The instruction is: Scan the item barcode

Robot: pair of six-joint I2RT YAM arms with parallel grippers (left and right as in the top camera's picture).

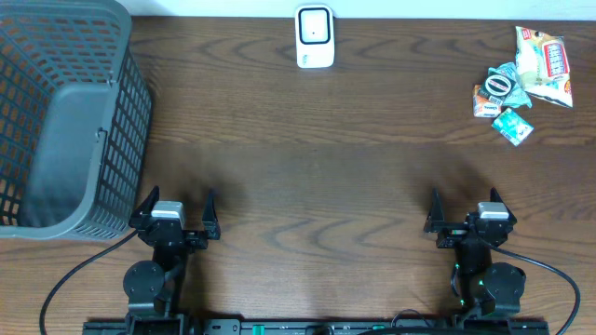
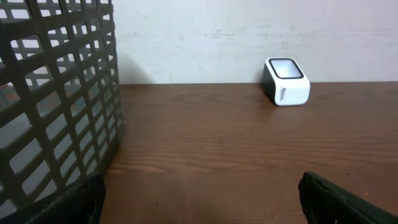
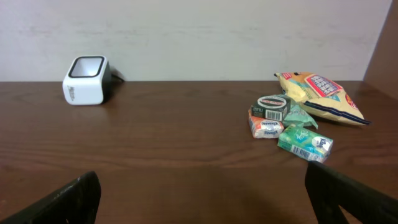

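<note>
Just one scanner (image 1: 315, 37), five snack packets (image 3: 292, 118)

surface (image 1: 326, 167): smooth grained wood | basket (image 1: 130, 112): matt grey plastic | scanner (image 1: 315, 37): glossy white plastic | snack bag (image 1: 543, 56): shiny crinkled film

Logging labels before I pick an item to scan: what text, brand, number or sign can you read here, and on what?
No text is legible in any view.
scanner: small mark on its side, blurred.
yellow bag: red and white print, too small to read.
black pack: pale lettering, blurred.
green pack: pale patch, perhaps a barcode, unreadable.
</note>
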